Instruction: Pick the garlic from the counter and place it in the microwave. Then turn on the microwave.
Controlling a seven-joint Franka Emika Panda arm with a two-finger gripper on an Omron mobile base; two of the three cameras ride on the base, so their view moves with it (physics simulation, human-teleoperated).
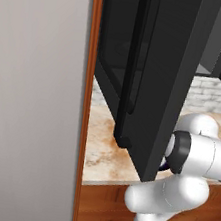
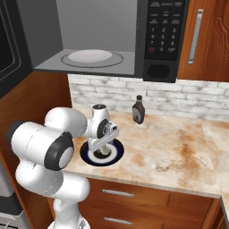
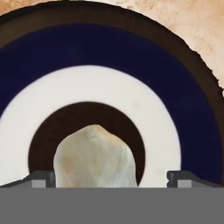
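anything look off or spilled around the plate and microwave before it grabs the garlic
Nothing stands out. The garlic sits on the plate, with the open gripper straddling it. The microwave door hangs wide open, as the task needs, and its glass turntable lies flat. The sauce bottle stands upright on the counter; no spills.

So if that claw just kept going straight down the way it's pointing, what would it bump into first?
Most likely the garlic, sitting on the plate between the open claw's tips.
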